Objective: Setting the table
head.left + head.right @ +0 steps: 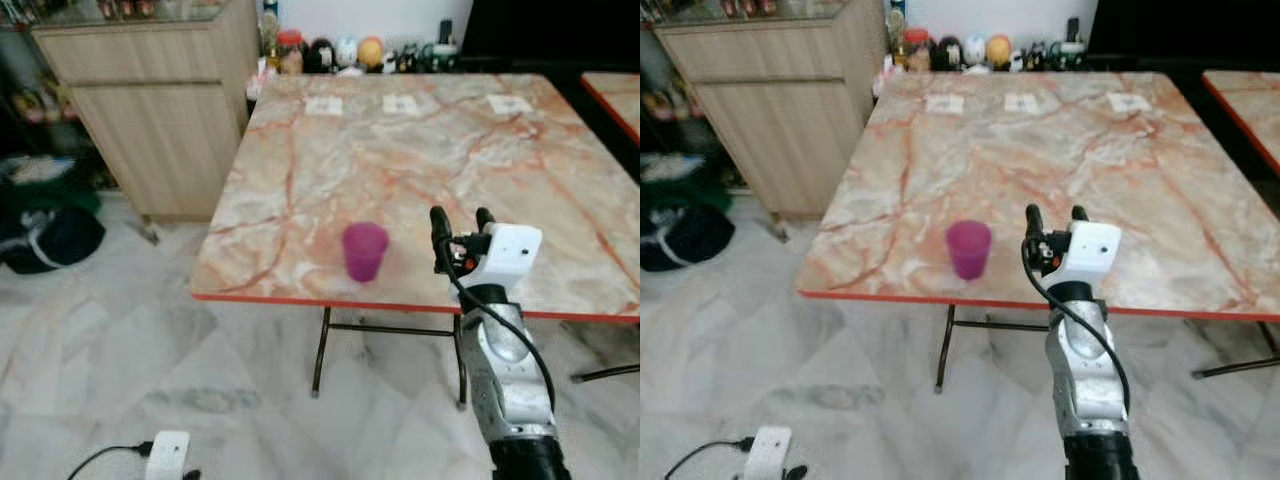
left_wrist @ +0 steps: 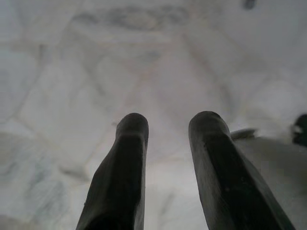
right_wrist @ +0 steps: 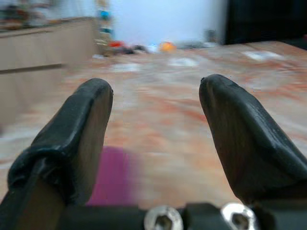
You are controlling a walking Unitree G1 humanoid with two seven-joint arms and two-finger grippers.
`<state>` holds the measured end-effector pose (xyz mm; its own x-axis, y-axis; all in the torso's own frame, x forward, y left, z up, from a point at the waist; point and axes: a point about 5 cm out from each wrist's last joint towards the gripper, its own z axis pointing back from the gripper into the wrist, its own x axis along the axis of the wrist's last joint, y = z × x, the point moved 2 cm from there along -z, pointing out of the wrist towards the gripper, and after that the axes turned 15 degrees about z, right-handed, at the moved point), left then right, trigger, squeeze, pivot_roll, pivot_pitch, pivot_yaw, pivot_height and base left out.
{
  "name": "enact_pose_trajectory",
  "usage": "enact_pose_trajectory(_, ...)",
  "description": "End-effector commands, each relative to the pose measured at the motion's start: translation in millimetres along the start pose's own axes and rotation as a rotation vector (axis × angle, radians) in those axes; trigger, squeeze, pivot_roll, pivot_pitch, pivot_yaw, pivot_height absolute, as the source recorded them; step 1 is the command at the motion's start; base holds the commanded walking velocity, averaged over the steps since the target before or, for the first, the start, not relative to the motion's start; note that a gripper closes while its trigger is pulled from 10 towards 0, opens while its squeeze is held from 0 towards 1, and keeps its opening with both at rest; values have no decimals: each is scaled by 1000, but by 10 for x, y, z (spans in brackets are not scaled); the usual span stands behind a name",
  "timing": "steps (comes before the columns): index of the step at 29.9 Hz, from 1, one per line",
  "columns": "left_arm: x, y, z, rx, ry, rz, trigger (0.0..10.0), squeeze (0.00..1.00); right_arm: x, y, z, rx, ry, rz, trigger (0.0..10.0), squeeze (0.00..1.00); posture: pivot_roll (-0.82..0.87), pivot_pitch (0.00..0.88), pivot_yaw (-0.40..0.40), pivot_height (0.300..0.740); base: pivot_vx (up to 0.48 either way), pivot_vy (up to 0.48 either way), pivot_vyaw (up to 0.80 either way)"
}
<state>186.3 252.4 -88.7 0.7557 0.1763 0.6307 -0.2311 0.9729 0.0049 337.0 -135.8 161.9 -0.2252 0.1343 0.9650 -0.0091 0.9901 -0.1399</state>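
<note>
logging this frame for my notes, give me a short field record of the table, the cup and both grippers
table: marble-patterned top with orange edge, on a pale marble floor
cup: purple cup, upright near the table's front edge
right gripper: raised over the front edge, to the right of the cup, fingers open, holding nothing
left gripper: low over the floor, fingers apart, holding nothing
far edge: three white cards in a row
</note>
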Motion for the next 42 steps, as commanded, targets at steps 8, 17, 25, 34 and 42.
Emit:
enact_pose_trajectory(8, -153, -91, 19, -10, 29, 7, 10000, 0, -81, -225, -68, -74, 76, 50, 10000, 0, -63, 87, 22, 740, 0, 0, 0)
enact_pose_trajectory(17, -178, -155, 18, -18, 30, 5, 10000, 0, -169, -292, -275, -93, 224, -23, 10000, 0, -65, 92, 27, 740, 0, 0, 0)
enact_pose_trajectory(25, -189, -163, 19, -17, 31, 4, 10000, 0, -219, -193, -382, 35, 309, -20, 10000, 0, -58, 96, 24, 740, 0, 0, 0)
enact_pose_trajectory(34, -179, -170, 17, -19, 25, 5, 10000, 0, -101, -200, -456, 78, 286, -139, 10000, 0, -53, 91, 22, 740, 0, 0, 0)
enact_pose_trajectory(42, -179, -183, 21, -23, 12, 23, 10000, 0, 313, -300, -442, 7, -3, -46, 10000, 0, -50, 77, 18, 740, 0, 0, 0)
